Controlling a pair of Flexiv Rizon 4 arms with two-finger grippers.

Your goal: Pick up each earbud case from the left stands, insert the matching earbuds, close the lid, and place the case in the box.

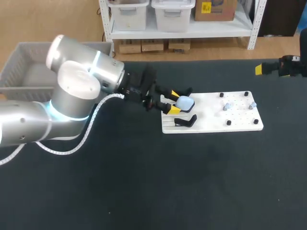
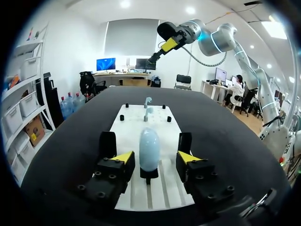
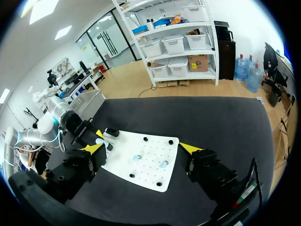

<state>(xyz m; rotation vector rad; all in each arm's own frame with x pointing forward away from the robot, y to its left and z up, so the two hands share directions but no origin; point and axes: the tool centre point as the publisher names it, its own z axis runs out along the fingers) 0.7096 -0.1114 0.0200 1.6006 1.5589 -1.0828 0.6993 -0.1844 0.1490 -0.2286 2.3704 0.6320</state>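
earbud case (image 1: 185, 102), pale blue, sits upright on a black stand at the left end of a white board (image 1: 240, 122) on the dark bench (image 1: 144, 191). the left pincer (image 1: 175, 102) is around it, yellow tips apart, one on each side; in the left wrist view a gap shows between the case and at least one tip. a second black stand (image 1: 184, 120) lies just beside it, bare. two small pale earbuds (image 1: 228, 106) stand among black pegs at the board's right end. the right pincer (image 3: 143, 148) hangs well apart from the board, its tips wide apart. a grey box (image 1: 24, 67) sits at the bench's far left.
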